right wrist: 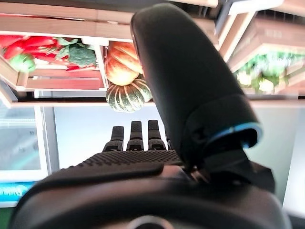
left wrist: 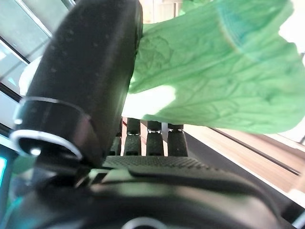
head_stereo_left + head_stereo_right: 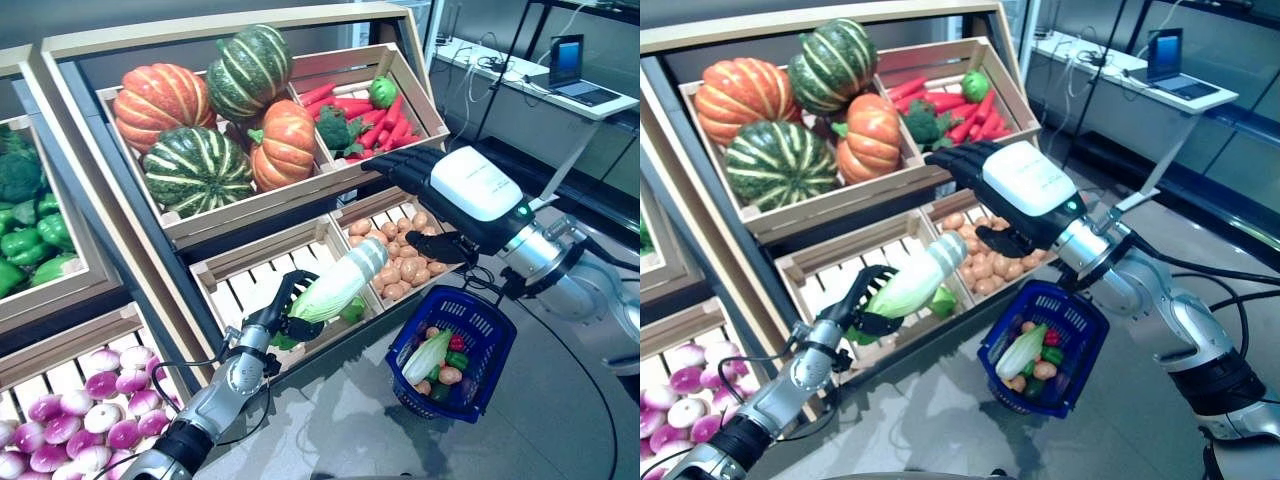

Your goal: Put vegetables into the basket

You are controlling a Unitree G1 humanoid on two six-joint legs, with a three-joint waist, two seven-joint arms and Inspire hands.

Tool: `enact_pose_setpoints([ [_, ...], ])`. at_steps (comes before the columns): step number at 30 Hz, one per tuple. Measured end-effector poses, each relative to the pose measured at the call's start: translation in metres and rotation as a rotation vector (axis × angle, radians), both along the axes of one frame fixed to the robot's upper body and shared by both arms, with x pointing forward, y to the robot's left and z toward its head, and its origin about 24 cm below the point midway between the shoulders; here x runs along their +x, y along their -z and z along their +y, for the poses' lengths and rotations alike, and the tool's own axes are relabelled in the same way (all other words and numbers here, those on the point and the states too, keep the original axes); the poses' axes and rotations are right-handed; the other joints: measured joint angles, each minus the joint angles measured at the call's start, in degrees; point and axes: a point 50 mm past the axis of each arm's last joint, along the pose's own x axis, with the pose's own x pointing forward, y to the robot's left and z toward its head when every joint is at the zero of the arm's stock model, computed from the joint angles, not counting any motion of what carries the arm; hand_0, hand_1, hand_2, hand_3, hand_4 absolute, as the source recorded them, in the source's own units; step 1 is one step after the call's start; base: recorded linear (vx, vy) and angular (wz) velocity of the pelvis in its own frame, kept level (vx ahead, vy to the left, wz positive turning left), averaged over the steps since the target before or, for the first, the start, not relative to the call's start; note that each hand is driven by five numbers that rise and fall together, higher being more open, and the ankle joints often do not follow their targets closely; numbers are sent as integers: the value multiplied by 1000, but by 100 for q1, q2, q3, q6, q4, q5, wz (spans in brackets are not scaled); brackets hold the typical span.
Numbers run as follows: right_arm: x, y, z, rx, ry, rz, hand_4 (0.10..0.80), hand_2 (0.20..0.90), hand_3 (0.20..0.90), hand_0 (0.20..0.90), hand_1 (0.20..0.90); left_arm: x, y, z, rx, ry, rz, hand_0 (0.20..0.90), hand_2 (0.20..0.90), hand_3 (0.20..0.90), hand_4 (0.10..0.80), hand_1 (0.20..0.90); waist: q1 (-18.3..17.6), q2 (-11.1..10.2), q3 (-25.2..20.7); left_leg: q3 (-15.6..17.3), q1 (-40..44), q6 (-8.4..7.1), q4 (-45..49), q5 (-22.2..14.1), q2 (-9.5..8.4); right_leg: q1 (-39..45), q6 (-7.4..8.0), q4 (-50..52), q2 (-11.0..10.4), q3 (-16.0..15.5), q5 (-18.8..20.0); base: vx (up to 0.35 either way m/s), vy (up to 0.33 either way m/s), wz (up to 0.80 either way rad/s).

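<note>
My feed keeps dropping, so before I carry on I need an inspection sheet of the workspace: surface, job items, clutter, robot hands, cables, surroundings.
Surface: wooden produce stand with slatted crates; grey floor below.
Job's things: napa cabbage lifted over an otherwise bare crate; blue basket hanging under the right arm, already holding a cabbage and small vegetables.
Clutter: pumpkins, carrots and broccoli, potatoes, green peppers, purple onions in their crates.
Robot hands: left robot hand curled round the cabbage's leafy end; right robot hand open, fingers straight, at the upper shelf edge.
Cables: on the desk by the laptop.
Surroundings: desk at the far right; no person seen.
</note>
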Motion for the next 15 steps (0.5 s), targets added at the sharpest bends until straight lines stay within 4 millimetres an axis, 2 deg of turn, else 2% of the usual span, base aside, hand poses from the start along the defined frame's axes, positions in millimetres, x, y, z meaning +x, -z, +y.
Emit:
enact_pose_setpoints([
  [3, -5, -1, 17, -154, -59, 52, 800, 900, 900, 900, 900, 6, -6, -2, 1, 17, -14, 300, 300, 300, 400, 300, 10, -19, -1, 0, 5, 1, 0, 0, -2, -14, -1, 1, 0, 5, 9, 5, -1, -4],
  [7, -5, 12, 32, -317, -103, 158, 800, 900, 900, 900, 900, 12, -13, -3, 8, 34, -31, 300, 300, 300, 400, 300, 74, -71, -4, -5, 4, 1, 1, 0, -5, -2, -1, 1, -2, -15, 11, 6, -1, 1],
  [11, -6, 21, 34, -384, -101, 202, 800, 900, 900, 900, 900, 13, -14, -1, -5, 32, -19, 300, 300, 300, 400, 300, 145, -142, 2, -7, 3, 1, 1, 0, -7, -2, -1, 1, -4, -15, 11, 25, 2, 0],
  [15, -3, 22, 38, -390, -104, 211, 800, 900, 900, 900, 900, 13, -13, -1, -4, 43, -6, 300, 300, 300, 400, 300, 171, -181, 4, -13, 3, 1, 0, 1, -7, 6, -1, 1, -4, -21, 11, 8, 1, 0],
])
